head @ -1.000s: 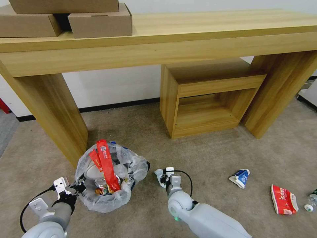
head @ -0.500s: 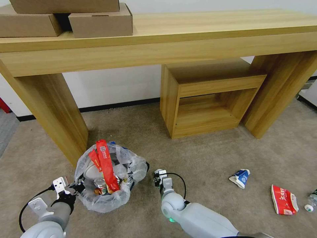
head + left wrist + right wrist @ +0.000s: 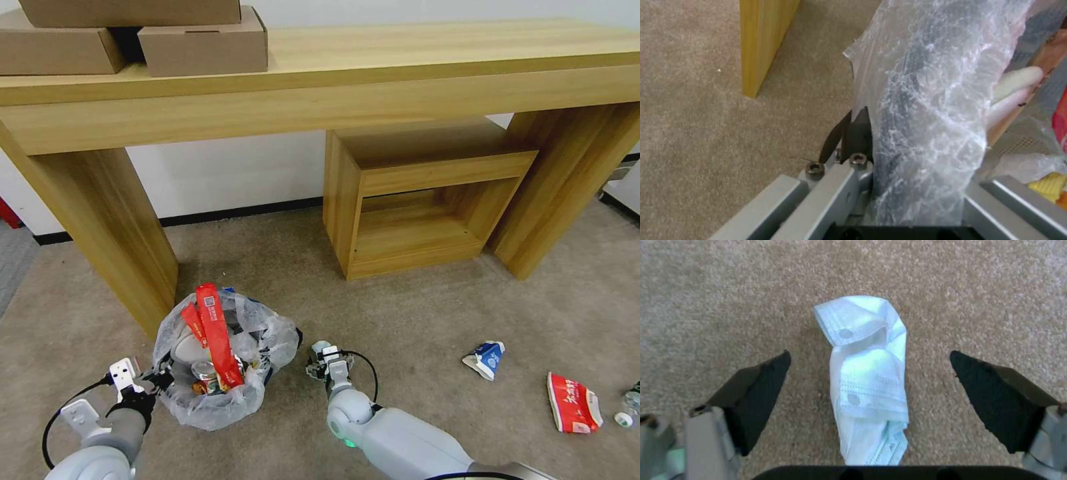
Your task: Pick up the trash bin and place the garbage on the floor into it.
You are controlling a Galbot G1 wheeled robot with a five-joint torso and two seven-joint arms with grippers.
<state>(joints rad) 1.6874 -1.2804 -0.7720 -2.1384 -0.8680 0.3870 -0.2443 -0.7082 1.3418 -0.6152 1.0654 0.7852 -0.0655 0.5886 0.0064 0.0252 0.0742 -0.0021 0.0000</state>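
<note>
Head view: my left gripper sits at the near-left rim of the trash bin, which stands on the floor just beside the near face of the left leg of the wooden table; its bag liner spills over the rim, and a red wrapper stands up out of the contents; my right gripper points down at the carpet just right of the bin, over a light-blue face mask; further right lie a blue-white carton, a second red wrapper and, at the right edge of the picture, a clear bottle; a wooden cube shelf stands under the table, and cardboard boxes rest on its far-left corner.

Left wrist view: my left gripper is clamped on the bin's rim, with the liner bunched between the jaws; one black fingertip lies against the outside of the plastic; the table leg stands on the carpet beyond; white and red litter shows inside the bin.

Right wrist view: my right gripper has its jaws wide apart, one black fingertip on each side of the folded face mask; the mask lies flat on the carpet, centred between the fingertips and apart from both.
</note>
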